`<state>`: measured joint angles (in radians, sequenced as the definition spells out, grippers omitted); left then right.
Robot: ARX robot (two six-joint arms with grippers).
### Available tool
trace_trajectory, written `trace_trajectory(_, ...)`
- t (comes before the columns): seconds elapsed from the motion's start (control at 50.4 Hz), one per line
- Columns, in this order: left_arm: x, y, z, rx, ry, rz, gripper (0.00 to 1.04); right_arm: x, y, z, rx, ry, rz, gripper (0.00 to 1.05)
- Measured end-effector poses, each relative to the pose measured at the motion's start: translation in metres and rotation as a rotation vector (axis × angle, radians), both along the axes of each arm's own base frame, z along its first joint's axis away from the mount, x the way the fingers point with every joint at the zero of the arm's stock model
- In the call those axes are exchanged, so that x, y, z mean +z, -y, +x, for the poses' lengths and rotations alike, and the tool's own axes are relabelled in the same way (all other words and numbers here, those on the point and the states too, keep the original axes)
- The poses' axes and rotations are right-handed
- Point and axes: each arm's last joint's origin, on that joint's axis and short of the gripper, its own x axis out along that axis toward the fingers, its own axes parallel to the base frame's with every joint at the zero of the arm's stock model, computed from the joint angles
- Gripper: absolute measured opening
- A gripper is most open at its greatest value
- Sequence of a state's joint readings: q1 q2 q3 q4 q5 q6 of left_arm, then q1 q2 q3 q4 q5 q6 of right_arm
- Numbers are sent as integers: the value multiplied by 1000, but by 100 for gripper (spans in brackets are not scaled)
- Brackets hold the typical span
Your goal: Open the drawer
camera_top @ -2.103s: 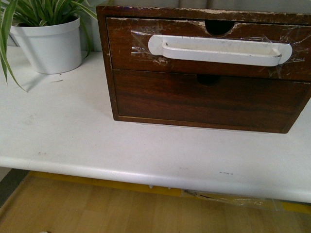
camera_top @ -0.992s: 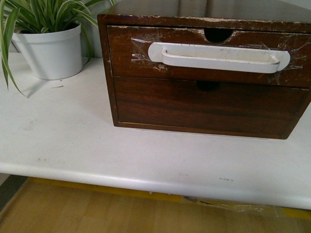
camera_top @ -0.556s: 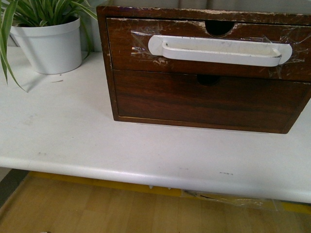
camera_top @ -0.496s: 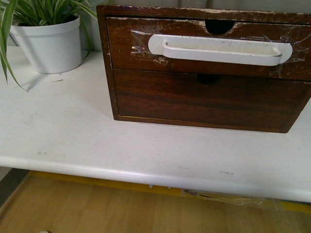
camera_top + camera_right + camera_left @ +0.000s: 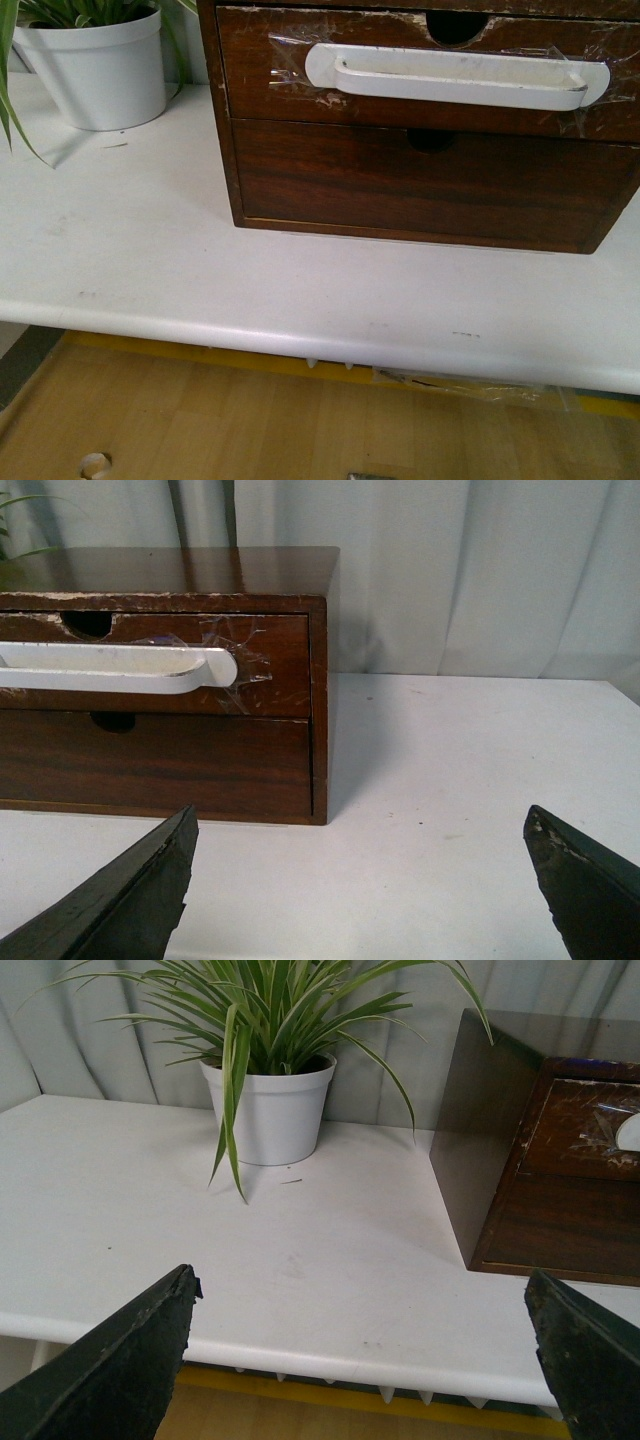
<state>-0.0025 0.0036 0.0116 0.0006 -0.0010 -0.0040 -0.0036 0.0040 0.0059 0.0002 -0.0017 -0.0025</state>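
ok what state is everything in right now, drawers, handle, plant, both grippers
top drawer: shut, front flush with the cabinet
white handle: taped across the top drawer, nothing touching it
lower drawer: shut
plant pot: upright on the table
left gripper: open, empty
right gripper: open, empty

Left jaws: two matte black wedge-shaped fingers (image 5: 120, 1360) are seen at 7 and 5 o'clock, tapered to blunt tips, rough-surfaced.
Right jaws: the same black wedge fingers (image 5: 110, 900) are seen, their upper edges worn greyish.
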Motion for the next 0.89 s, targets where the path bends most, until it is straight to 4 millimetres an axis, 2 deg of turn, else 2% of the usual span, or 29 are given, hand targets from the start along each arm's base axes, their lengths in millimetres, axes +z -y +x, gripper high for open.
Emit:
trace_trajectory(0.556,0,0,0,2,0,0,99,0,0,0,0,0,0,96)
trace_trajectory(0.595,1,0,2,144,3,-17,99,0,0,0,7,1,2,96)
trace_trajectory(0.635,3,2,5,284,5,-25,99,1,0,1,62,10,19,96)
trace_trajectory(0.655,3,3,6,296,3,-26,99,3,0,1,112,23,32,96)
trace_trajectory(0.694,3,5,7,465,-3,-11,99,5,1,2,178,37,43,96)
trace_trajectory(0.774,4,10,8,619,-18,14,99,7,2,3,313,3,50,96)
trace_trajectory(0.833,10,12,13,617,-34,46,99,11,2,6,354,-33,32,96)
trace_trajectory(0.893,20,17,22,508,-34,91,99,22,2,10,390,-58,-13,96)
